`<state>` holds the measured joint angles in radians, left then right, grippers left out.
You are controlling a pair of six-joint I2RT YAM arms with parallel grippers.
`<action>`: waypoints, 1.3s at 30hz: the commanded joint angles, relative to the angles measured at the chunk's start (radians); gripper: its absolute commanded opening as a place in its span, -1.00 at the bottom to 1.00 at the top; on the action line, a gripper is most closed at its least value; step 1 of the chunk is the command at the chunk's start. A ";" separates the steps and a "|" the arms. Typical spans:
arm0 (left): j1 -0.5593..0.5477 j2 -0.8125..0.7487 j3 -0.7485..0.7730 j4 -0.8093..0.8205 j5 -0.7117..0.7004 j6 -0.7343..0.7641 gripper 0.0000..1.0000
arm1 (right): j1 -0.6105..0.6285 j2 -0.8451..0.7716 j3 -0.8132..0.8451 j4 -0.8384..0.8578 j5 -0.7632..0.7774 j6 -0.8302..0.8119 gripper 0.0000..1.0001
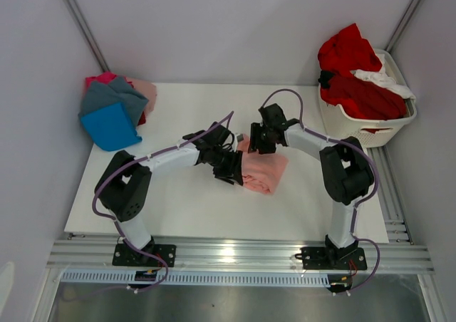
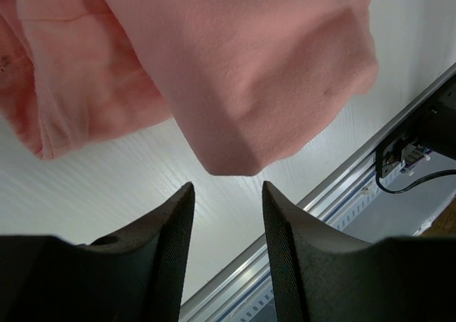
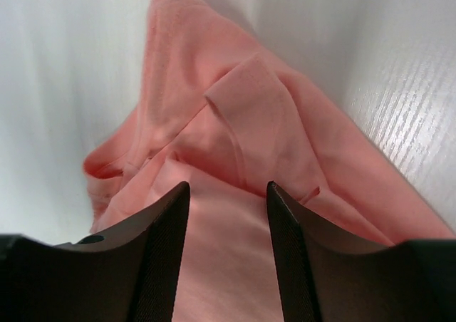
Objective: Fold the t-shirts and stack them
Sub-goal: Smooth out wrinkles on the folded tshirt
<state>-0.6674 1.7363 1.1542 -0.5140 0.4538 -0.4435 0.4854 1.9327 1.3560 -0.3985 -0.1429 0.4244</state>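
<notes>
Right, we're at the middle of the desk [image 1: 185, 208] with the salmon-pink t-shirt [image 1: 265, 171], which lies there as a loose, bunched bundle between the two arms. The left claw [image 1: 234, 171] sits at the bundle's left edge. The right claw [image 1: 253, 145] is at its far edge, pointing mostly down.

From the left wrist we see the fingers [image 2: 167, 229] apart at a middling width with only bare desk in the gap. The cloth hangs just ahead of the tips, so nothing is gripped. From the right wrist the fingers [image 3: 165, 229] also stand apart. Pink cloth fills the view beneath and beyond them, with a folded hem or sleeve straight ahead, and we see nothing pinched.

So the right claw is the closer one, already over the shirt, while the left would need to nudge forward to reach fabric. We read the bundle as slightly longer from far-left to near-right, though it's too crumpled to be sure.

Both arms are bent hard at the elbow. The left forearm reaches right across the desk, and the right forearm reaches left and away.

Folded t-shirts [image 1: 110, 115] are stacked at the far-left corner, and red t-shirts [image 1: 353, 73] are heaped in the white laundry basket [image 1: 377, 131] on the right.
</notes>
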 commanded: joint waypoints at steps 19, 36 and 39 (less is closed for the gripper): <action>-0.027 -0.054 -0.050 0.246 -0.013 -0.032 -0.16 | 0.013 0.045 -0.012 0.027 -0.061 -0.024 -0.87; -0.041 -0.096 0.006 0.111 -0.066 0.048 -0.99 | 0.012 -0.009 0.031 0.038 -0.012 -0.038 -1.00; -0.041 -0.145 0.001 0.091 -0.081 0.066 -0.99 | 0.012 -0.031 0.026 0.056 0.008 -0.036 -1.00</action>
<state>-0.7033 1.6855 1.1194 -0.3927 0.3954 -0.4175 0.4934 1.9766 1.3495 -0.3687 -0.1719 0.4057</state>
